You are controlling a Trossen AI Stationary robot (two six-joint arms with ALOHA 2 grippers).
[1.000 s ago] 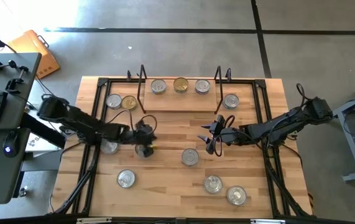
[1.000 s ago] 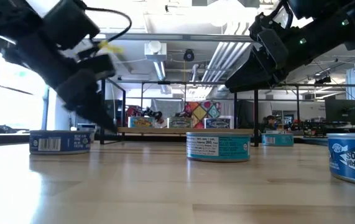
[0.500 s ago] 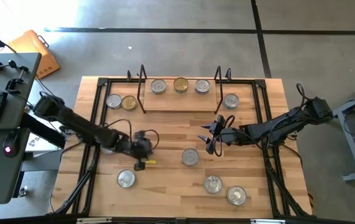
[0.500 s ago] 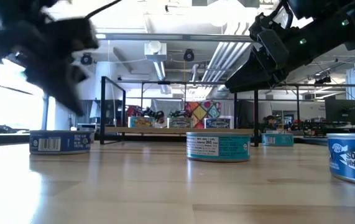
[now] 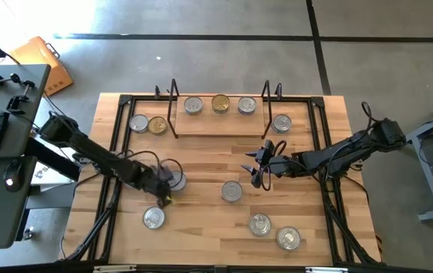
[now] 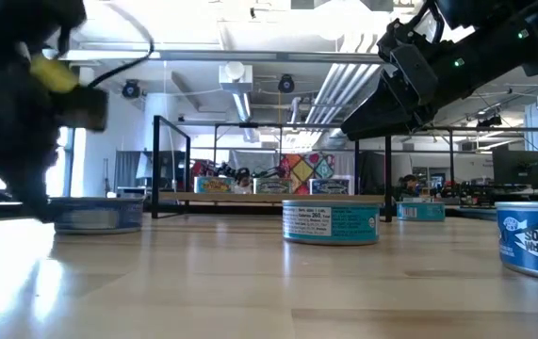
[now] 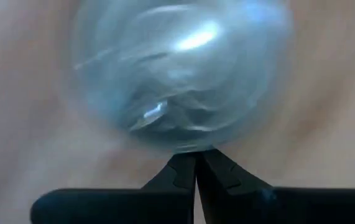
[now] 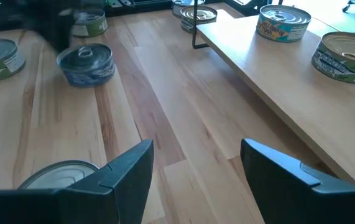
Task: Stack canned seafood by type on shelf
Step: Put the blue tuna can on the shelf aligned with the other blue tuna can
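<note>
Three tins (image 5: 221,104) stand on the shelf (image 5: 220,123) at the far middle, and several more tins lie around the table. My left gripper (image 5: 161,196) is shut, pointing steeply down left of centre, beside a blue-labelled, silver-topped tin (image 5: 174,180). Its wrist view shows a blurred silver tin top (image 7: 183,68) just beyond the shut fingertips (image 7: 196,177). My right gripper (image 5: 260,168) hangs open above the table right of centre, holding nothing, between the shelf and a teal-labelled tin (image 5: 232,191). My left gripper has its shut fingertips (image 7: 183,171) at the near rim of a blurred silver tin top (image 7: 186,146), coming from above at a slant. I cannot tell whether they touch the tin.
Two tins (image 5: 148,123) stand left of the shelf and one tin (image 5: 281,122) to its right. Another tin (image 5: 153,218) lies near the front left, and two tins (image 5: 274,230) near the front right. Black frame rails (image 5: 114,152) run along the table's sides.
My left gripper has swung from over the blue-labelled tin toward the table's left and near edge. It has rolled and tipped more steeply down, and it has stayed shut. The tin now shows uncovered and has shifted slightly to the right.
</note>
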